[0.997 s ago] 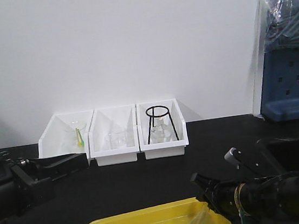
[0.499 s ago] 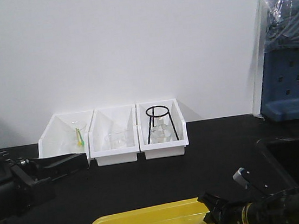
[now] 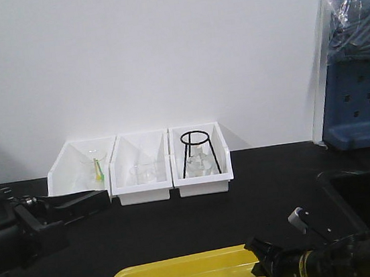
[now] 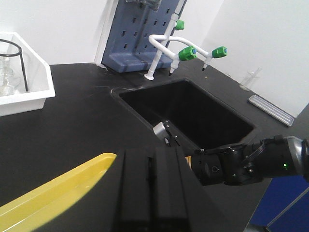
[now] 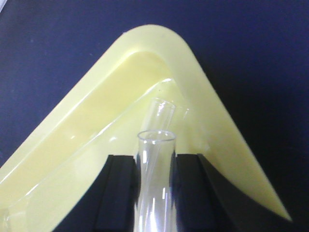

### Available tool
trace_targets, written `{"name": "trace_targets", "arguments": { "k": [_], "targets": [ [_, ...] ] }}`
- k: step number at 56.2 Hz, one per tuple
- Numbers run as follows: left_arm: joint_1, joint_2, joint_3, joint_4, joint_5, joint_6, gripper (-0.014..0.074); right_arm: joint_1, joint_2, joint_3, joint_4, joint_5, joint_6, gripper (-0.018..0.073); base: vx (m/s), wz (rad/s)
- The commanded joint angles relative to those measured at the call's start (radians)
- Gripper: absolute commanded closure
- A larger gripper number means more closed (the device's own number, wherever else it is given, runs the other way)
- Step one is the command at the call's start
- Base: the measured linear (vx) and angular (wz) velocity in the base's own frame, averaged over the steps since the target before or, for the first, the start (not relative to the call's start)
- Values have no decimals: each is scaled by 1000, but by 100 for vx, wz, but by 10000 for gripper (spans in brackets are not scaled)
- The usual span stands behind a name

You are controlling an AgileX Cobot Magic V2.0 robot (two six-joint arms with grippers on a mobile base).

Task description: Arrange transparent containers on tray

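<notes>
Seen from the right wrist, my right gripper [image 5: 155, 160] is shut on a clear glass test tube [image 5: 155, 193], its open rim pointing away over the yellow tray [image 5: 96, 111]. A second test tube [image 5: 163, 112] lies in the tray just beyond it, slanting along the inner wall. In the front view the tray [image 3: 181, 274] sits at the bottom edge, with the right gripper [image 3: 262, 264] low at its right end. My left gripper [image 3: 101, 198] hovers at the left, away from the tray. From the left wrist its jaws [image 4: 151, 154] are together and hold nothing.
Three white bins [image 3: 142, 184] with glassware and a black ring stand [image 3: 196, 154] stand against the back wall. A black sink [image 4: 188, 113] with green-handled taps [image 4: 188, 53] lies to the right, and a blue pegboard [image 3: 361, 90] stands behind it.
The right gripper has sunk lower over the tray's right end, and the tube it carries has dropped partly below the front view's edge. The tray's left corner shifted slightly right. The left arm stayed still.
</notes>
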Motion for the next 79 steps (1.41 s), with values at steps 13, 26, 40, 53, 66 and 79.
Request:
{"name": "trace_targets", "arguments": {
  "k": [13,26,40,53,66,79],
  "targets": [
    [-5,-23,-31,-50,-20,-4,597,-4,-53,-19,9,-17,-9,37,0,0],
    [-5,-23,-31,-50,-20,-4,597,-5,-56,-19,12,-66,-9,32,0,0],
    [-5,-23,-31,-48,-20,-4,597,-5,-106,-85,-41,-181,-125,161,0,0],
    [-5,-23,-31,75,-20,-28,597,-4,-243,-148,-301,-259,-307,564,0,0],
    [-5,-23,-4,238,-11,-83,597,-5,-465,-127,-578,-270,-309,572,0,0],
    [-5,-35,70,238,-48,-80,597,-5,-675,-25,-578,-256,-326,572,0,0]
  ]
}}
